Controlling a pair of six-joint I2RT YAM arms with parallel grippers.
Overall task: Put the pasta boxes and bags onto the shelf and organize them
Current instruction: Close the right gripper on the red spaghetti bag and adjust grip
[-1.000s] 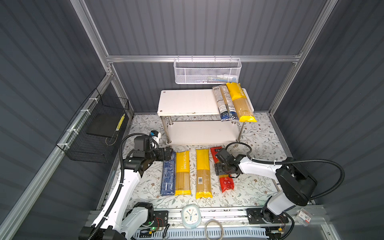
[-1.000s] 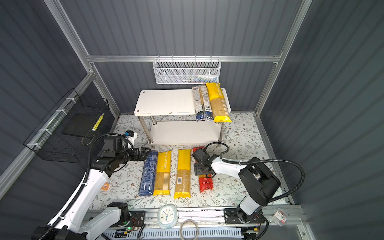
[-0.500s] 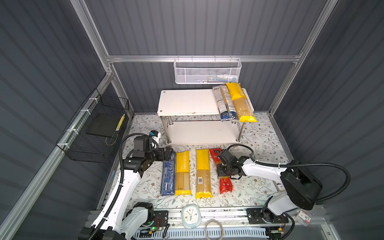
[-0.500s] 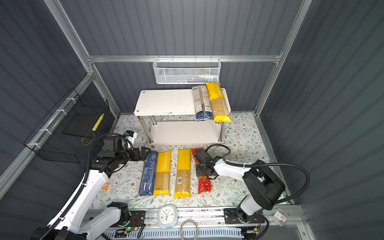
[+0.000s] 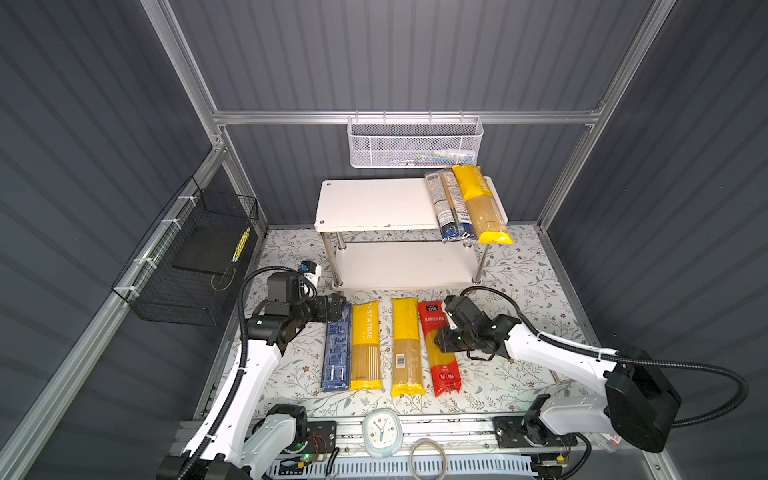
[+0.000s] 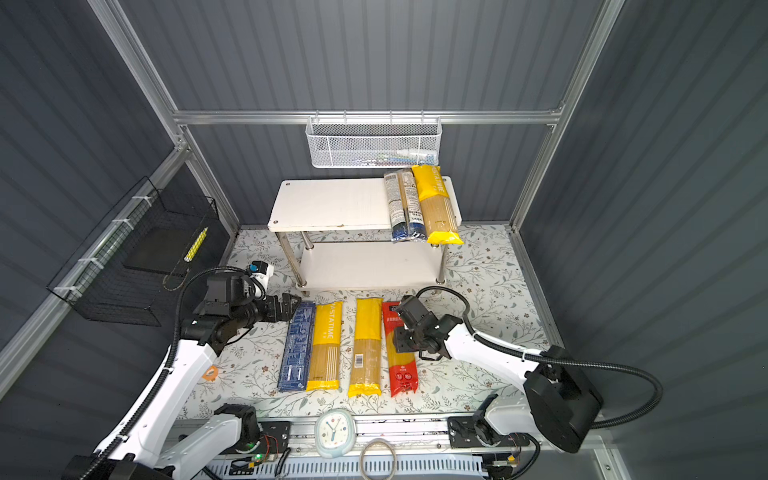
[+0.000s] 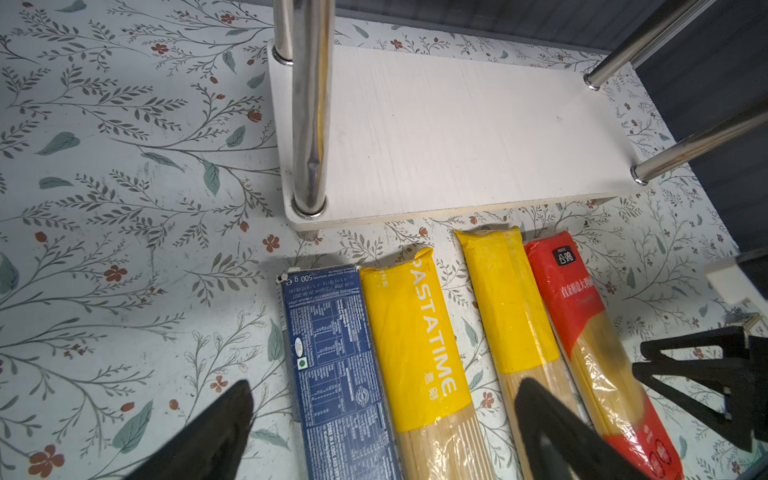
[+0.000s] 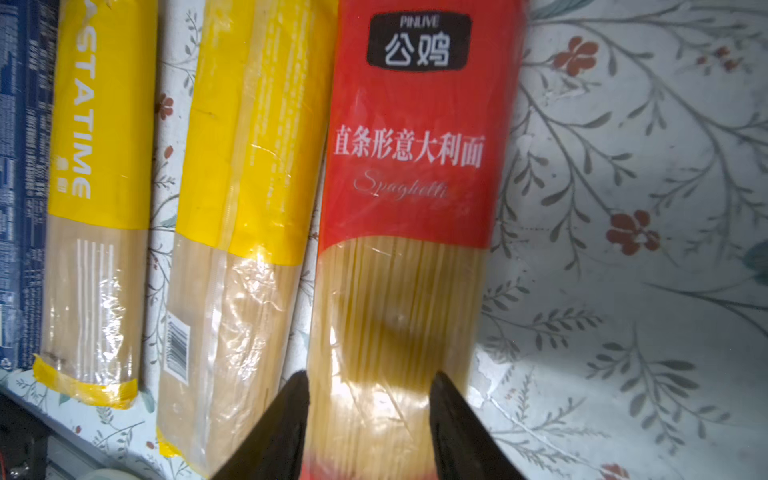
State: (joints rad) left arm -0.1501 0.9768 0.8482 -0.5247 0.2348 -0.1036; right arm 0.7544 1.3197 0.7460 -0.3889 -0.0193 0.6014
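Under the right gripper [image 8: 369, 376] jaws, the red bag [image 8: 407, 166] is loose and flat on the mat [image 5: 519, 270]; left gripper [image 7: 384, 384] gapes by the blue carton [image 7: 332, 353]; ahead, shelf [image 5: 374, 203] holds clear bag [image 5: 451, 208] and yellow bag [image 5: 482, 203], four packs left

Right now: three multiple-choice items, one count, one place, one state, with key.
1. Packs on the shelf's top board: A) one B) two C) four
2. The dark-blue carton lies: A) on the shelf B) row's right end C) row's left end, on the mat
3. The right gripper is: A) half open over the red bag B) open over bare mat C) shut on the carton

B: clear pack and yellow bag lie there. C: leftmost in both top views. A: fingers stand apart above the bag.
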